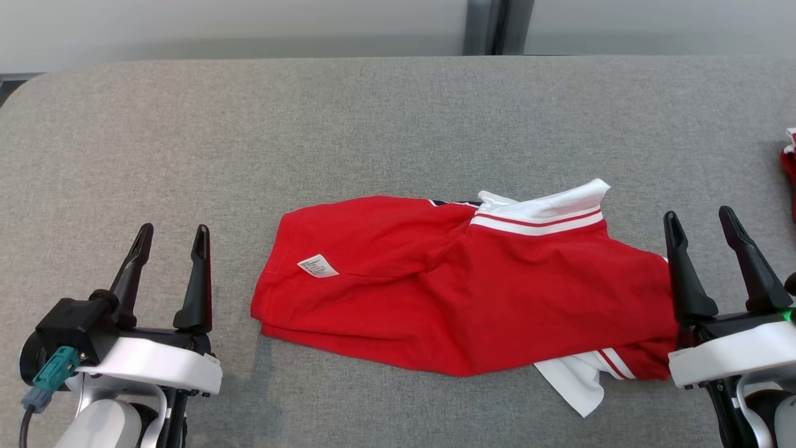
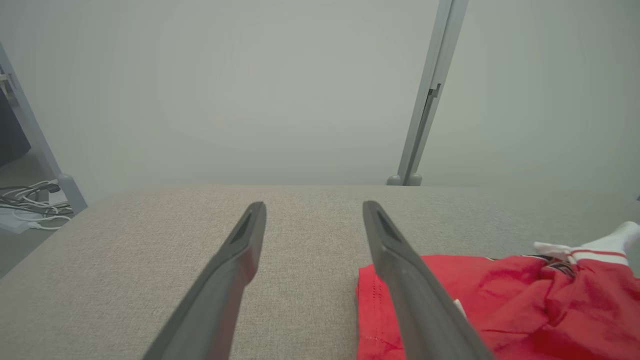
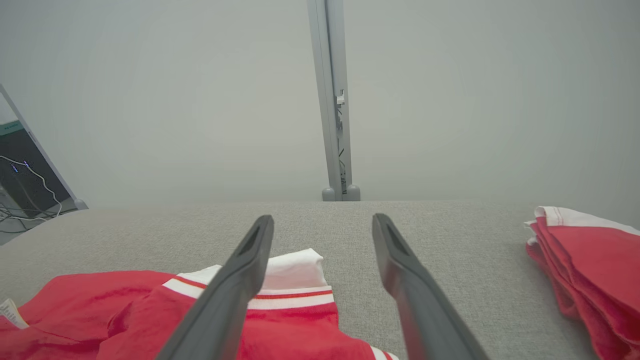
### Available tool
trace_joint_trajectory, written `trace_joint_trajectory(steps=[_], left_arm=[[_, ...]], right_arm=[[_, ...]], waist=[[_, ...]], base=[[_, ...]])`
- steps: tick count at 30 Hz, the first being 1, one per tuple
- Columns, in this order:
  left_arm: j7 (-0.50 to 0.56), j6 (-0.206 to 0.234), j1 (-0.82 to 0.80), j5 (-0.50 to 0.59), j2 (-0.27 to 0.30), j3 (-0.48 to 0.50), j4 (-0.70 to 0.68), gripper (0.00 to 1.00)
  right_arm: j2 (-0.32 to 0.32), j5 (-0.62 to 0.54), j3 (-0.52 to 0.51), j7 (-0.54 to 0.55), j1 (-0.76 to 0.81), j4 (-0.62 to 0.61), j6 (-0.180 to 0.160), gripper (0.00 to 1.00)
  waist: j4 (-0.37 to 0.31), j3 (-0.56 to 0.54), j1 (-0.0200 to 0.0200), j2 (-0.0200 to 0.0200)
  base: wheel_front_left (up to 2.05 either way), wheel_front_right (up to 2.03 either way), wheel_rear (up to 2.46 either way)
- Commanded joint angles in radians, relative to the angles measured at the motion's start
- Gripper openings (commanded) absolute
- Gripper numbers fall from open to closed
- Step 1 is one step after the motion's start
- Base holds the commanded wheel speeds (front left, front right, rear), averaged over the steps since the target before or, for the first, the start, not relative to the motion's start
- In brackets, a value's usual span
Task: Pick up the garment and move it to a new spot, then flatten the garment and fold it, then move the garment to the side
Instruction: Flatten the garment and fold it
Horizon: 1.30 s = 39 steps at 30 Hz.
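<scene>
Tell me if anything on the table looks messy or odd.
The red garment lies crumpled: its white striped band juts out at the far side and a white flap pokes from underneath. Nothing looks damaged.

Setting reads as a robotics lab or test bay. The work surface is a table [image 1: 398, 112] covered edge to edge in plain grey woven fabric, its far left corner rounded. Behind the far edge stand pale frosted partition panels [image 2: 225, 90], joined by a grey metal post [image 3: 332, 100] on small round feet, walling the station off. Past the table's left edge, loose cables [image 2: 30, 205] lie tangled on the floor. A dark unit [image 3: 20, 185] with small lit points and a white wire sits behind a slanted frame on that side. At the right edge lies a layered pile of red-and-white clothes [image 3: 590, 260]. One garment [image 1: 460, 286] in the same colours lies mid-table.
</scene>
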Motion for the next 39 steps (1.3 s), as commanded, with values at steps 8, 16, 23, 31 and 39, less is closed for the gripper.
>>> trace_joint_trajectory(steps=[8,16,23,31,39], left_arm=[[0.005,0.024,0.032,-0.007,0.003,0.002,-0.025,1.0],[0.013,0.029,0.034,-0.009,0.007,-0.002,-0.035,1.0],[0.012,0.033,0.026,-0.008,0.006,-0.005,-0.041,1.0],[0.007,0.016,-0.019,-0.004,-0.004,-0.019,-0.048,1.0],[-0.013,-0.011,-0.066,-0.003,-0.023,-0.032,-0.017,1.0]], right_arm=[[0.013,-0.001,-0.025,0.015,0.038,-0.021,0.0,1.0],[0.018,0.0,-0.029,0.023,0.029,-0.021,0.0,1.0],[0.013,0.011,-0.035,0.03,0.002,-0.015,0.0,1.0],[-0.064,0.057,-0.045,0.052,-0.134,0.089,0.0,1.0],[-0.164,0.112,0.061,0.129,-0.297,0.257,0.0,1.0]], waist=[[-0.007,-0.016,0.0,0.0],[-0.003,-0.014,0.0,0.0],[0.004,-0.007,0.0,0.0],[0.043,0.054,0.0,0.0],[0.086,0.123,0.0,0.0]], base=[[0.0,0.0,0.0],[0.0,0.0,0.0],[0.0,0.0,0.0],[0.0,0.0,0.0],[0.0,0.0,0.0]])
